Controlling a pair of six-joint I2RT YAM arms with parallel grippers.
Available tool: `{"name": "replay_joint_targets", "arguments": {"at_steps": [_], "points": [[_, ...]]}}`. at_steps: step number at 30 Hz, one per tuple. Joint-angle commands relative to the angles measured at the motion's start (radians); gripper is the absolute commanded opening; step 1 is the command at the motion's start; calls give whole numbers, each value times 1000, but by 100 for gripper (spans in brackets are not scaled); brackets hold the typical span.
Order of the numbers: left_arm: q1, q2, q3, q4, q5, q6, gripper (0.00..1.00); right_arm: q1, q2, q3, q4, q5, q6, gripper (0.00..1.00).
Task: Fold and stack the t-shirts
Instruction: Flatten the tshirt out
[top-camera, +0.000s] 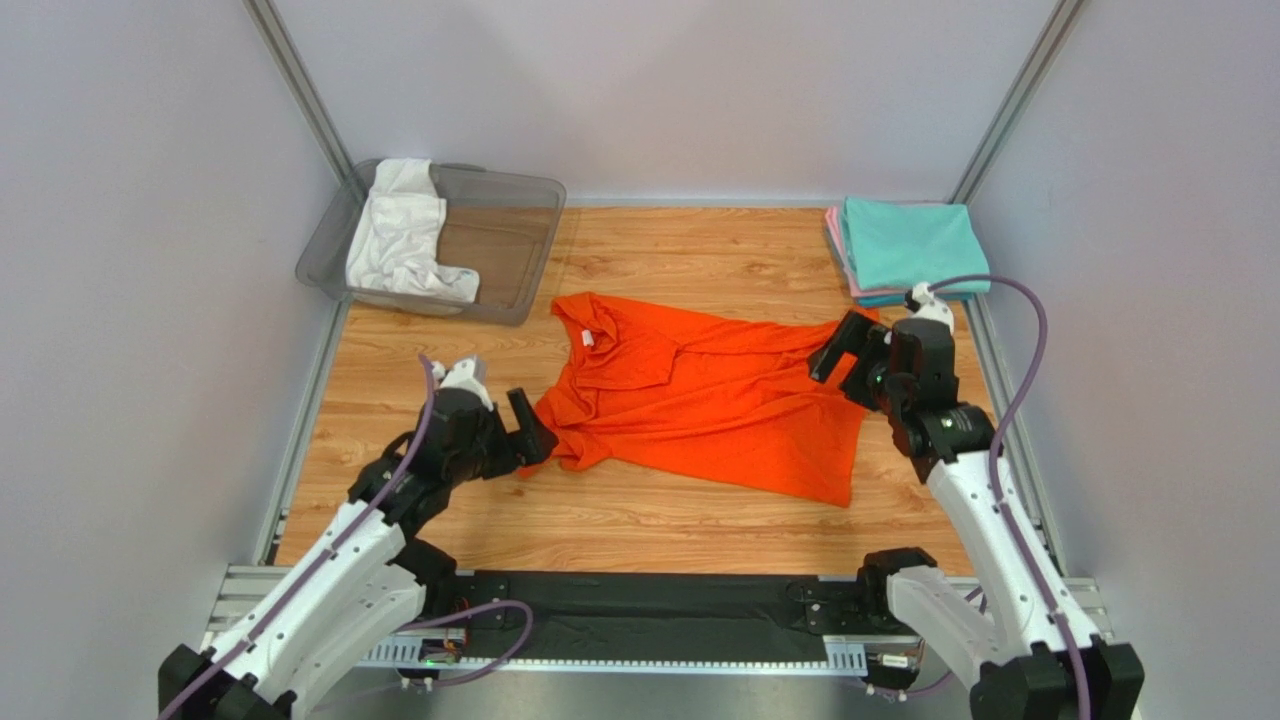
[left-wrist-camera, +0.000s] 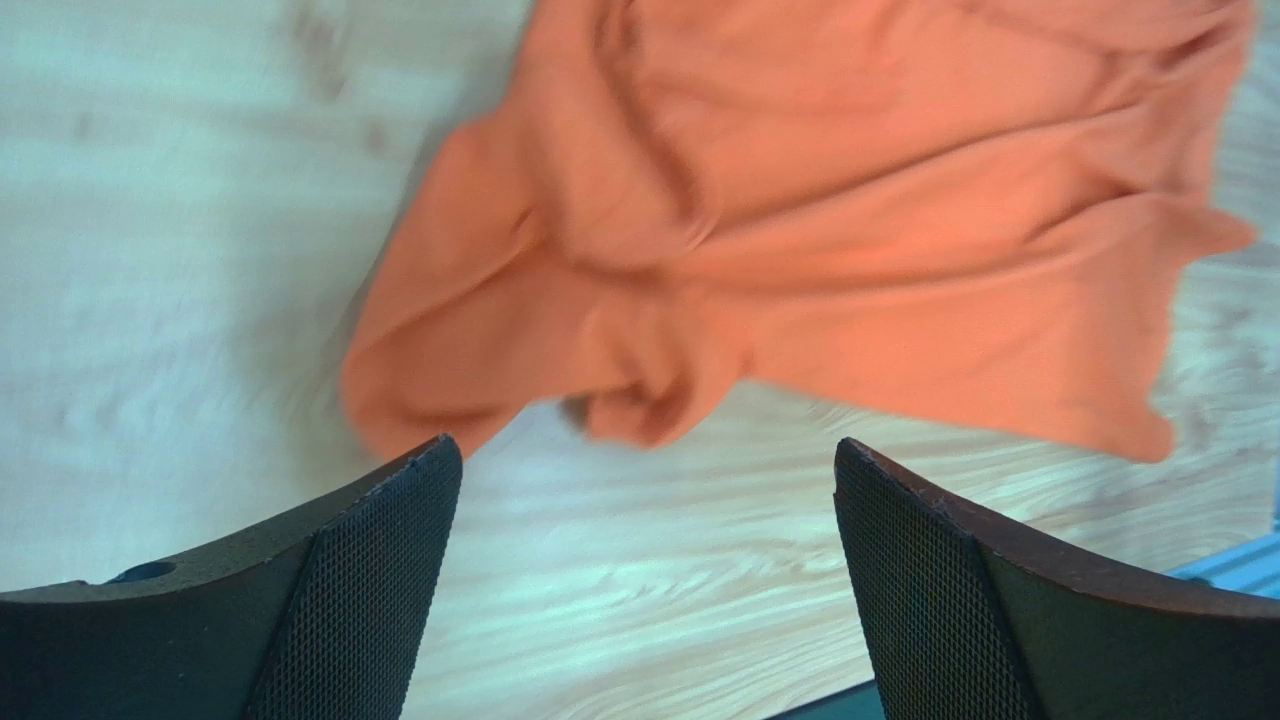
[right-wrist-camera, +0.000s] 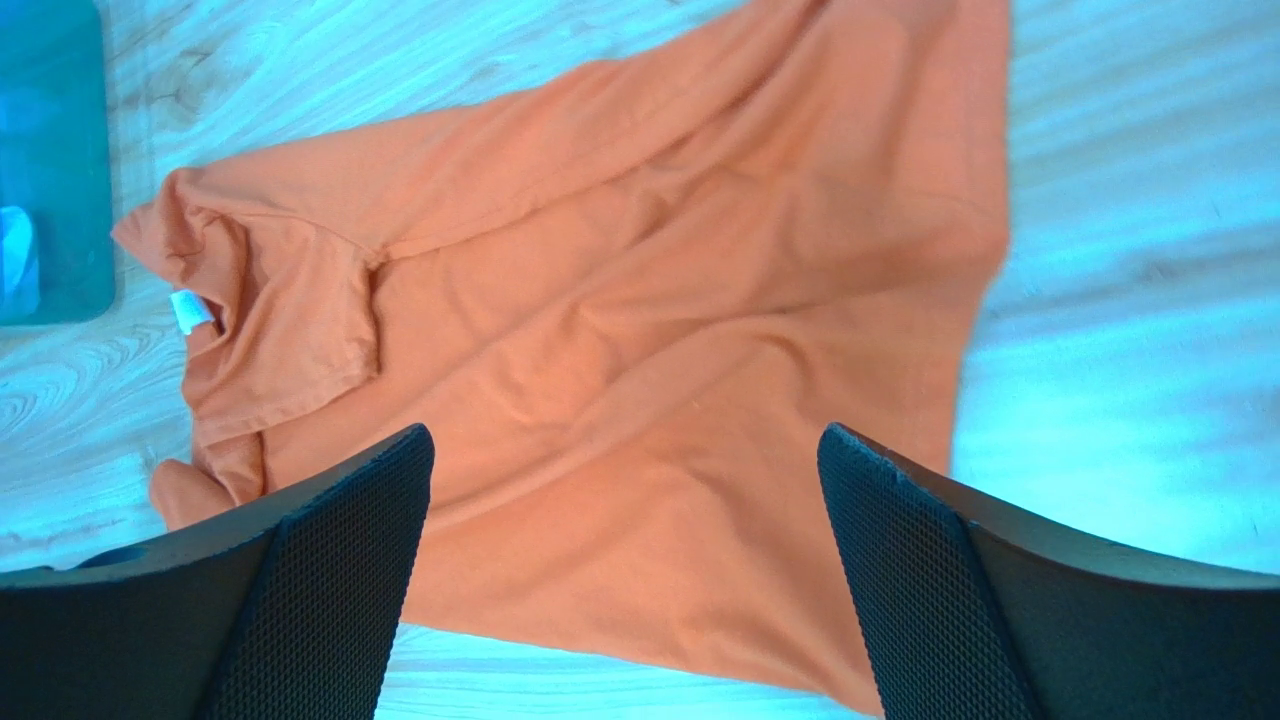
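**Item 1.** Bright orange short-sleeved cloth t-shirt (top-camera: 699, 398): centre of the overhead view, spread on the wooden tabletop (top-camera: 451, 510), collar towards upper left, rumpled, its lower-left sleeve bunched.

**Item 2.** White crumpled t-shirt (top-camera: 398, 233): upper left, in the clear grey plastic bin (top-camera: 529, 278).

**Item 3.** Teal folded t-shirt (top-camera: 909, 243) on a pink folded t-shirt (top-camera: 831, 240): upper right, stacked.

**Item 4.** My left jaws: spread wide, holding nothing, just beside the bunched sleeve, with bare wood between them.

**Item 5.** My right jaws: spread wide, holding nothing, over the orange shirt's right edge.

**Risks, as I judge them.** Closing my left jaws here may pinch wood, not cloth. Catching only one layer or a wrinkle would skew the fold. An uneven pull between my arms would drag the shirt askew. My right arm sits near the stack and could knock it.
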Motion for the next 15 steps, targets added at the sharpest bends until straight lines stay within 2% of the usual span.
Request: {"name": "replay_joint_targets", "arguments": {"at_steps": [1, 5, 8, 14, 15], "points": [[2, -68, -121, -122, -48, -123, 99, -1, -85, -83, -61, 72, 54, 100], [2, -108, -196, -87, -64, -194, 96, -3, -158, -132, -85, 55, 37, 100], [4, -67, -221, -19, -84, -211, 90, -1, -187, -162, -91, 28, 16, 100], [8, 106, -216, 97, -70, -211, 73, -1, -169, -185, -111, 23, 20, 100], [8, 126, -207, 105, -72, -211, 64, -1, -163, -182, -116, 18, 22, 100]]}}
